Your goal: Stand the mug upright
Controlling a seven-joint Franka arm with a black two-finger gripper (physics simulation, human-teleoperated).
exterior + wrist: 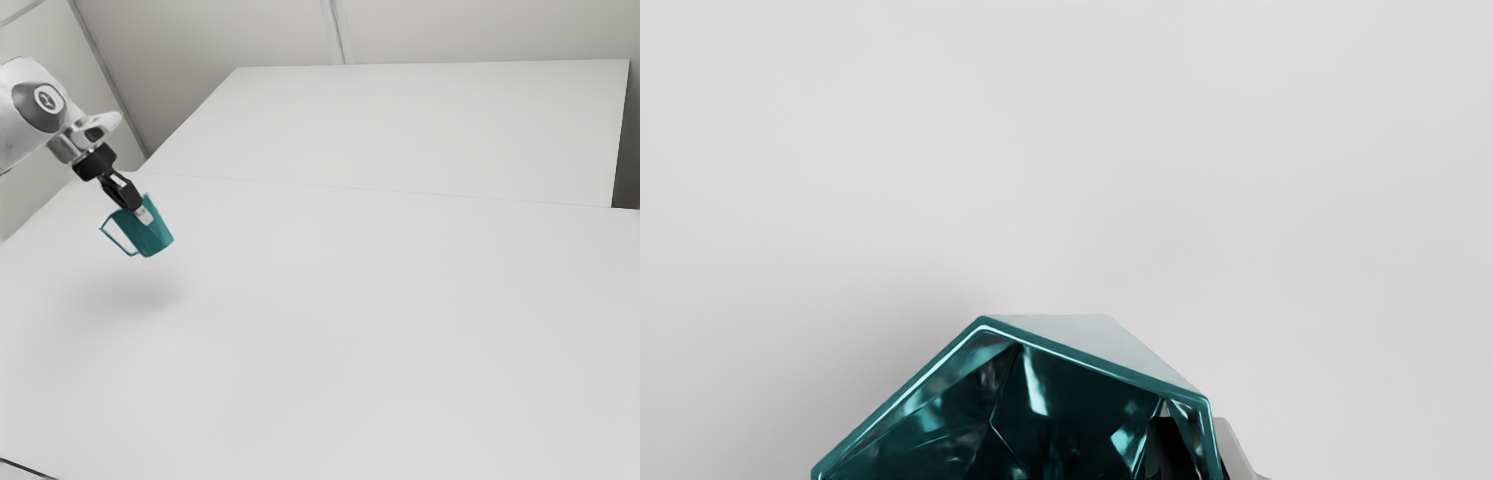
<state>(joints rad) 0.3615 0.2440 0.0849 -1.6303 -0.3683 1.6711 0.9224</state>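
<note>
In the exterior view my gripper (142, 213) is at the left, pointing down at a slant and shut on the wall of the teal mug (151, 237). The mug hangs above the table, tilted, its rim toward the hand and its base lower, facing the exterior view's right. Its handle sticks out on the exterior view's left. In the wrist view the gripper (1201, 443) pinches the wall of the mug (960, 407), one dark finger inside the opening and a lighter one outside. Part of the mug is cut off by the bottom edge there.
A wide white table (380, 320) stretches below, with a soft shadow under the mug. Behind it lies another white surface (430, 125), with pale walls beyond. A dark line crosses the exterior view's lower left corner.
</note>
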